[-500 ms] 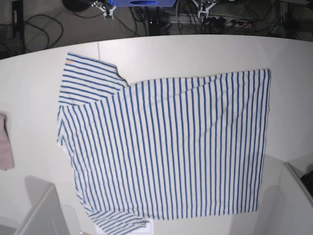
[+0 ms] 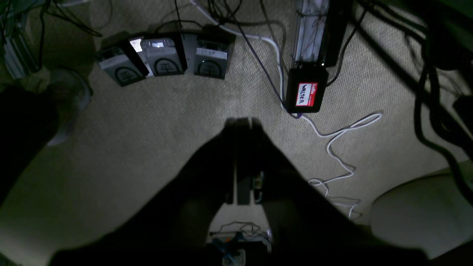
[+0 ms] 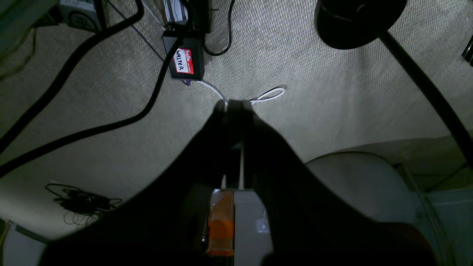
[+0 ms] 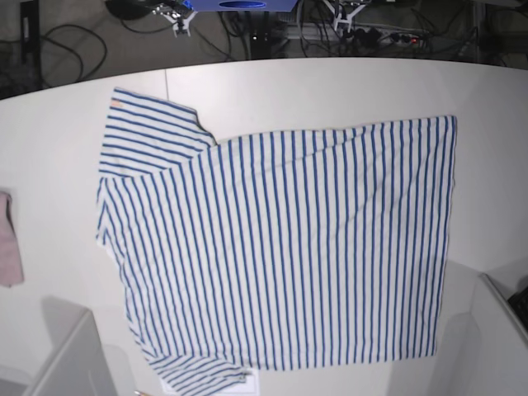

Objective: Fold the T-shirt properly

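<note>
White bench (image 4: 272, 82) fills the base view, with dark floor and tangled cables beyond its far edge. The T-shirt (image 4: 280, 247) lies flat and spread over the middle of the bench, its blue stripes running from the far side toward the near side. One short sleeve (image 4: 148, 132) reaches toward the far left corner; the other sleeve (image 4: 198, 375) lies at the near edge, left of centre. The straight hem (image 4: 445, 239) faces the right edge of the bench. A pink cloth (image 4: 8, 239) lies at the left edge, well apart from the T-shirt.

Both arms are off the bench, beyond its far edge. In the base view only their tips show at the top of the frame: the right gripper (image 4: 180, 18) toward the left, the left gripper (image 4: 345, 15) toward the right.

Each wrist view looks down at beige carpet (image 2: 147, 122). The left gripper (image 2: 242, 122) appears as a dark silhouette with its jaws together, holding nothing. The right gripper (image 3: 233, 104) likewise has its jaws together and empty. A black box with a red label (image 2: 306, 92) lies on the carpet ahead of the left gripper, beside a white cable (image 2: 340, 140); three grey boxes (image 2: 162, 59) sit in a row farther off. The same labelled box (image 3: 184, 61) appears in the right wrist view among thick black cables (image 3: 111, 122).
</note>
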### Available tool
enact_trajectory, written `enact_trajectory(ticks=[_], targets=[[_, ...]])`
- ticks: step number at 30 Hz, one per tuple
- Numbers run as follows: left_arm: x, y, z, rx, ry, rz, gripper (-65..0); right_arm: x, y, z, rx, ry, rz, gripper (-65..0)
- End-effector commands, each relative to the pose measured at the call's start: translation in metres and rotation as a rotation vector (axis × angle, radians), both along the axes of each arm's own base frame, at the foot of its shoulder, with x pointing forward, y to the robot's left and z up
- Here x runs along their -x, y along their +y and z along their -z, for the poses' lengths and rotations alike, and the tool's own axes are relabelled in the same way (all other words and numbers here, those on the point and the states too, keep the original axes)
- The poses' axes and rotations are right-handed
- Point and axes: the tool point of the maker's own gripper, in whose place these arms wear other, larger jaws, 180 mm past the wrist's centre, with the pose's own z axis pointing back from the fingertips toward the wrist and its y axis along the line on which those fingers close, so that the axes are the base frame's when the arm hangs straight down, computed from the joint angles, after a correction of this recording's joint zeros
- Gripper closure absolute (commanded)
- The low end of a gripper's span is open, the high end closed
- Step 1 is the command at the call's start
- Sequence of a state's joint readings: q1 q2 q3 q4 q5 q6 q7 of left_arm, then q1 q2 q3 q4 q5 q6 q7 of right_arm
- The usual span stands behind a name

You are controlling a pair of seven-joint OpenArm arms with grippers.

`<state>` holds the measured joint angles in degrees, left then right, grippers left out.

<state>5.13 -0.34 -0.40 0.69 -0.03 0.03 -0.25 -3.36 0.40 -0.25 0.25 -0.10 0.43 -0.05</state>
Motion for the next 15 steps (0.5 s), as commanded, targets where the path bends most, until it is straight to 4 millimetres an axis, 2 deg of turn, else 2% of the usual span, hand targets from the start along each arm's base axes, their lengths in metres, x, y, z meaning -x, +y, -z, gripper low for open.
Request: enact_trajectory(ticks=[1, 11, 13, 15], targets=[[0.013, 0.002, -0.002, -0.008, 0.029, 0.000, 0.0, 0.003, -0.007, -0.001, 0.016, 0.010, -0.005, 0.0], [0.014, 0.003, -0.002, -0.009, 0.026, 0.016, 0.0, 0.007, -0.008, -0.001, 0.017, 0.011, -0.006, 0.0], [0.028, 0.004, -0.004, -0.009, 0.042, 0.021, 0.0, 0.010, -0.019, -0.001, 0.034, 0.014, -0.007, 0.0], [0.033, 0.008, -0.005, -0.014, 0.036, 0.028, 0.0, 0.010, -0.031, -0.002, 0.050, 0.004, -0.008, 0.0]])
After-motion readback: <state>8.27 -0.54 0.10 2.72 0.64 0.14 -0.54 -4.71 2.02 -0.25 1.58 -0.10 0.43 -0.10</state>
